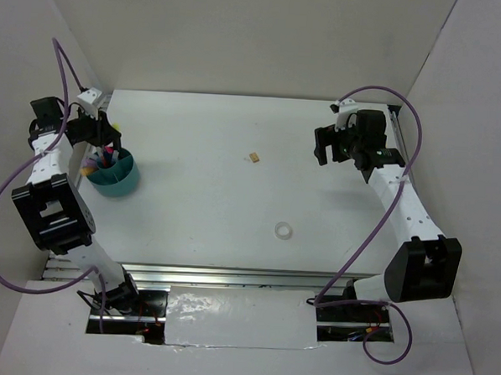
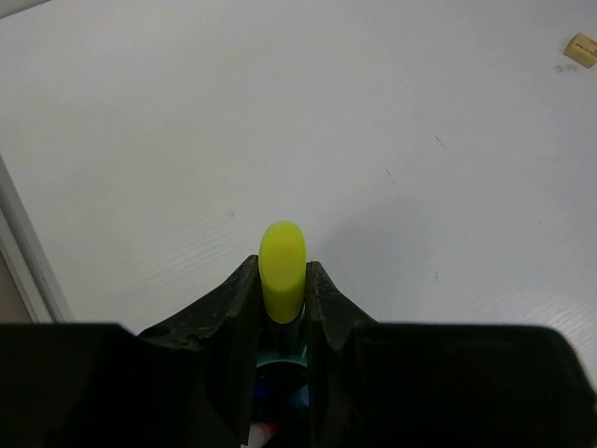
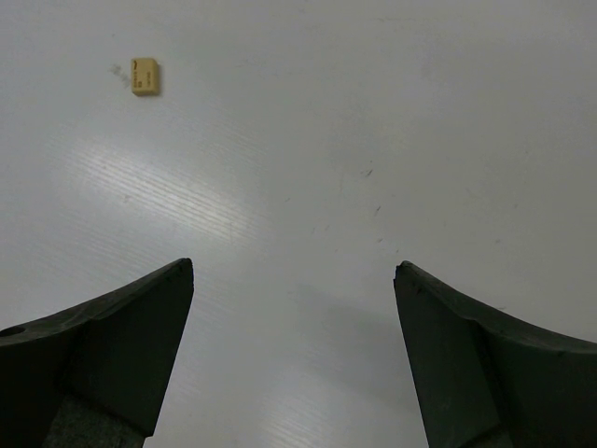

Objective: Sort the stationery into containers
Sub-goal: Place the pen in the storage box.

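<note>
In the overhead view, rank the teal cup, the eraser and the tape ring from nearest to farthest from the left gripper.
1. Teal cup, far left, just beneath the left gripper.
2. Eraser, mid-table.
3. Tape ring, right of centre, toward the arm bases.

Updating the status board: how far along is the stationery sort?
Done: several pens and markers stand in the teal cup. In hand: the left hand is shut on a yellow-capped marker over that cup. Left: the tan eraser and the clear tape ring lie loose on the table; the right hand is open and empty.
</note>
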Robot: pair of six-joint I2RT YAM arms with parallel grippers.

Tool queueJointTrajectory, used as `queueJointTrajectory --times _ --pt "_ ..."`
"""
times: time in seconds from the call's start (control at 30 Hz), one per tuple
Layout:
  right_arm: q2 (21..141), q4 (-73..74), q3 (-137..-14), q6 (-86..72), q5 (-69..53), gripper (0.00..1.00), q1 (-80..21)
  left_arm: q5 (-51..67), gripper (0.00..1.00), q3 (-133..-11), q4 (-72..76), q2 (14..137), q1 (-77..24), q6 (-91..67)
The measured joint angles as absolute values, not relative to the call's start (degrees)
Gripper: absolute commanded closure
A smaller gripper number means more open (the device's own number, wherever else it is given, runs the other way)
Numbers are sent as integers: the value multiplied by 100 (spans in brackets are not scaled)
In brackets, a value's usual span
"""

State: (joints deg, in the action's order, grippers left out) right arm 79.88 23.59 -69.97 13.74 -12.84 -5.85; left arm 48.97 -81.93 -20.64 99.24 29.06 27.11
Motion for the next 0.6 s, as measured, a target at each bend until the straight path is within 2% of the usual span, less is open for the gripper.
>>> queueJointTrajectory --times 0.17,0.2,0.43,0.6 --pt "7985 2359 -6997 1374 -1282 5 -585 4860 60 -8075 -1994 9924 2906 2727" --pt "7985 2359 -6997 1374 -1282 5 -585 4858 52 -8058 -1942 9924 2906 2711" --pt "7985 2359 -6997 1323 -1284 4 -598 4847 43 -8025 -1712 9924 2915 2637" --pt "7985 2368 -6995 1253 -1337 7 -598 4847 42 -8018 -1446 9791 2941 2392"
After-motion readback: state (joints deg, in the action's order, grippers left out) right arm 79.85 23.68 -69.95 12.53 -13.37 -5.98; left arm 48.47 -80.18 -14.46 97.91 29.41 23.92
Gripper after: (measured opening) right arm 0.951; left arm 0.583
